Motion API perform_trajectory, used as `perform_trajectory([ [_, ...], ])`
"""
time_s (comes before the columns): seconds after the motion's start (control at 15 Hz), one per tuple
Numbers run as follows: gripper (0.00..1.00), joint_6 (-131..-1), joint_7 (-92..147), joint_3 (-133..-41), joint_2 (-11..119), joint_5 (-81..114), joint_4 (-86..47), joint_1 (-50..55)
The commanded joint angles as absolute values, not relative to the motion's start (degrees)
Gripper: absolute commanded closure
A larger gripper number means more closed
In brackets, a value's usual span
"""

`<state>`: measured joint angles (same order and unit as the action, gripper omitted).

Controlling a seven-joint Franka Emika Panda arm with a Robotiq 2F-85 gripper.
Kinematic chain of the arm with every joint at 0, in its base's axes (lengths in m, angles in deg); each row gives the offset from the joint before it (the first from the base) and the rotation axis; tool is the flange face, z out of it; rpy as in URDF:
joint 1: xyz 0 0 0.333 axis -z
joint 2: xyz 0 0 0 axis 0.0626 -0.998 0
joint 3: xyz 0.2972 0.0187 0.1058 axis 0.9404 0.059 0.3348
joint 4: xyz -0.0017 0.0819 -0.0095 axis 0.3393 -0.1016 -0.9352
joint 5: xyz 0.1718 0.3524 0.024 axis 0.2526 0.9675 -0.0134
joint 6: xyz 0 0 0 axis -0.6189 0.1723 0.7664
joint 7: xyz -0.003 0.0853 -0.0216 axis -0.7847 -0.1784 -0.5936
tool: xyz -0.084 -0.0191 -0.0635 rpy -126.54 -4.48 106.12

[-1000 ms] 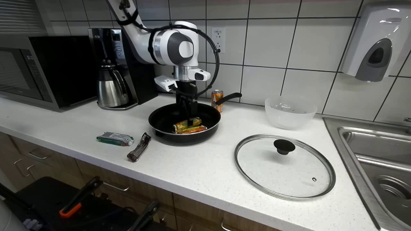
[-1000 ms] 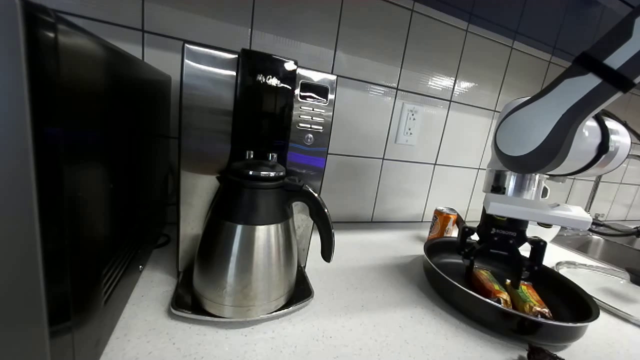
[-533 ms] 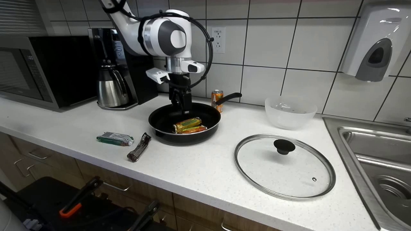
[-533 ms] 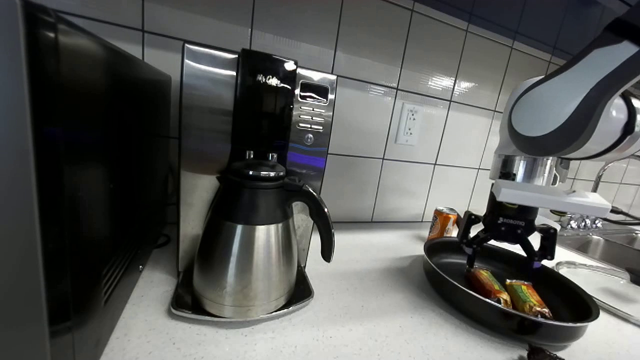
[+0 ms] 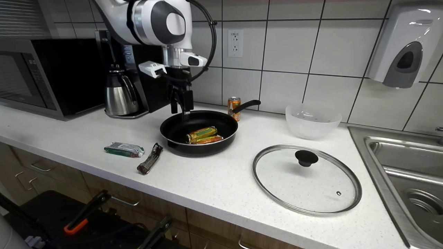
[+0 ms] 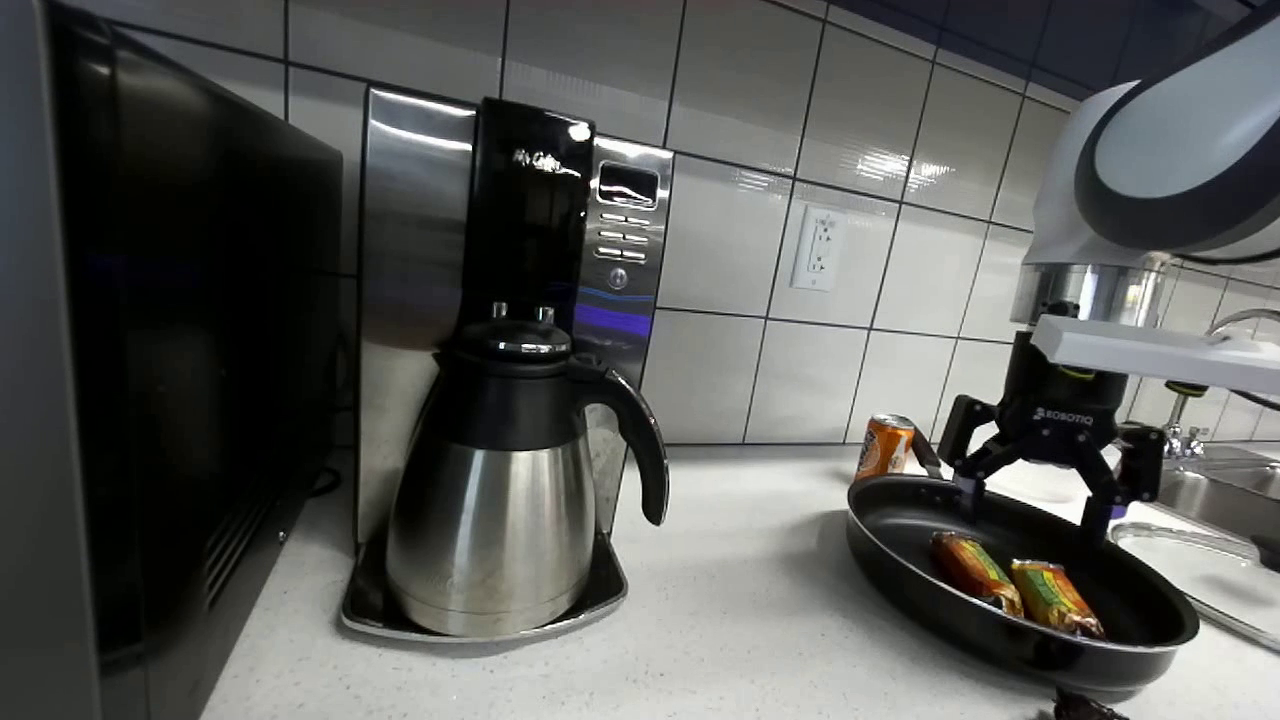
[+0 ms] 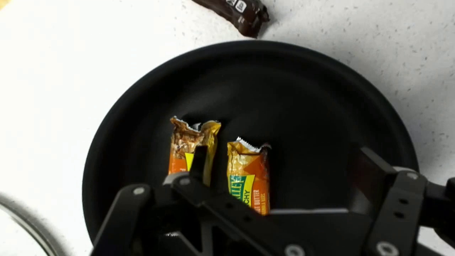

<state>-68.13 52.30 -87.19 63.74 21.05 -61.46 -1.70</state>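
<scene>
My gripper point(image 6: 1032, 510) stands open above the back part of a black frying pan point(image 5: 180, 129), with nothing between its fingers. Two snack bars in orange, yellow and green wrappers lie side by side inside the pan, below the gripper and apart from it. In an exterior view they show as a reddish-orange bar point(image 6: 978, 575) and a greener bar point(image 6: 1057, 598). Seen from the wrist, a finger point(image 7: 199, 158) covers part of the left bar point(image 7: 180, 151), while the right bar point(image 7: 249, 170) appears between the fingers, its lower end hidden by the gripper linkage.
A green-and-silver bar point(image 5: 124, 149) and a dark brown bar point(image 5: 150, 159) lie left of the pan. An orange can point(image 5: 234, 103) stands behind the pan handle point(image 5: 246, 105). A glass lid point(image 5: 306, 186), frosted bowl point(image 5: 313, 122) and sink are rightward; coffee maker point(image 6: 530, 230) and microwave point(image 5: 48, 76) leftward.
The gripper has risen from the two bars and shifted toward the pan's back edge, its fingers spreading wider. Both bars have stayed in the pan.
</scene>
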Motion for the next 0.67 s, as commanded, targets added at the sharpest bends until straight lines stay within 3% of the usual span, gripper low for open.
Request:
perform_trajectory([
  [0.0,0.00,-64.3,53.3,-84.8,70.1,19.8,-64.7,-1.6],
  [0.6,0.00,-59.6,57.0,-78.3,72.4,21.7,-64.7,-3.4],
])
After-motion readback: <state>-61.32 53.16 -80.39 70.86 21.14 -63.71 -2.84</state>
